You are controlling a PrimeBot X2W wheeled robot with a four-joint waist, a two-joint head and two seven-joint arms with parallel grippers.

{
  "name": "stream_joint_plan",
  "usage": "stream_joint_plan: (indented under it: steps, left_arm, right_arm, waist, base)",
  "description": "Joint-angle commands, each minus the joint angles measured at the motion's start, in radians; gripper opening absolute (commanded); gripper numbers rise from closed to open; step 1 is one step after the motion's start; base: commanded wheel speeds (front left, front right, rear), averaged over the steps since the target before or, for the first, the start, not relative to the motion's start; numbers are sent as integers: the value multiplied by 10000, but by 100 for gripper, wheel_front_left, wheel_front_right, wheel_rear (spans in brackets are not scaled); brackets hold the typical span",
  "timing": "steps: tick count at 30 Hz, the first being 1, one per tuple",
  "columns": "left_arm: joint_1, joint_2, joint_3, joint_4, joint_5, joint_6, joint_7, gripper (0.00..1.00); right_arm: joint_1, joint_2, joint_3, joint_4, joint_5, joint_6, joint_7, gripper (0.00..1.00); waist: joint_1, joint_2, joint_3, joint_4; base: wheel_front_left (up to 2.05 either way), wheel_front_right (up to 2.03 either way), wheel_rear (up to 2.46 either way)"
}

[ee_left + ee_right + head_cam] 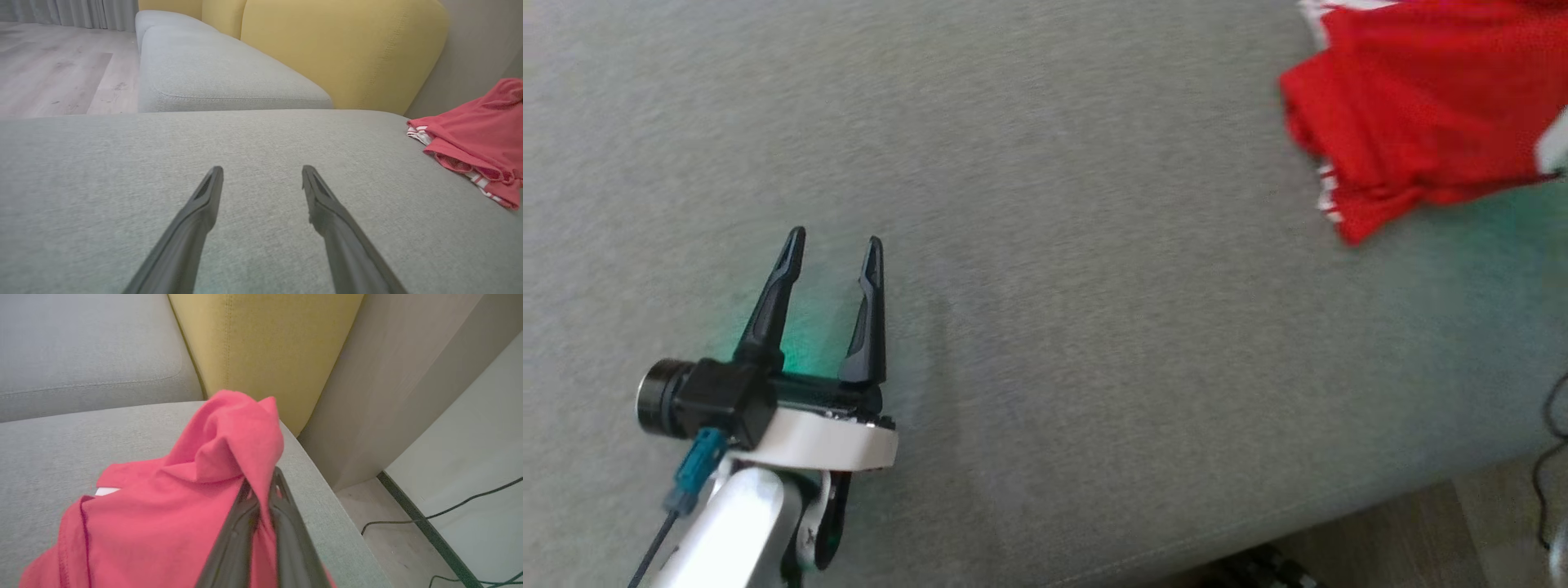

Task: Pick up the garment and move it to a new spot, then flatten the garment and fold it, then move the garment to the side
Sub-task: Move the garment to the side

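Grey fabric sofa seat [1045, 327] filled most of the scene, backed by mustard-yellow upholstered cushions [343, 53], with pale wood flooring [53, 69] beyond on the left. At the far right of the seat, close to its edge, lay the crumpled red garment with white striped trim [1421, 106], one fold raised. The right gripper [263, 486] was pinched tight on that fold. The left gripper [835, 238] hung over the near left, well apart from the garment, its fingers spread wide and empty. A thin black cable [449, 506] lay on the floor right of the sofa.
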Motion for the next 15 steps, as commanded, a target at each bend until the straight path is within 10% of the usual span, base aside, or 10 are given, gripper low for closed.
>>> stream_joint_plan:
  steps: [1, 3, 4, 6, 15]
  left_arm:
    - [-241, 176, 324, -410, 131, 59, -14, 100]
    - [-221, 183, 331, -454, 129, 91, -28, 100]
    - [-216, 187, 337, -469, 125, 101, -41, 100]
    - [-216, 183, 336, -471, 107, 102, -74, 100]
    - [-160, -53, 300, -211, -93, 113, -374, 100]
  right_arm:
    - [-253, -288, -88, -139, -142, -7, -162, 0]
    - [-420, -533, -328, 77, -501, -7, -326, 0]
    - [-506, -627, -468, 164, -680, -7, -490, 19]
    - [-613, -739, -623, 313, -1038, -7, -929, 100]
    - [-869, -16, -442, 601, -1704, -7, -2422, 100]
  waist:
    - [-1, 0, 187, 346]
    - [-1, 0, 249, 534]
    - [-1, 0, 276, 608]
    - [-1, 0, 292, 734]
    - [-1, 0, -331, 1062]
  base:
    - [0, 0, 0]
    - [0, 0, 0]
    - [0, 0, 0]
    - [0, 0, 0]
    - [0, 0, 0]
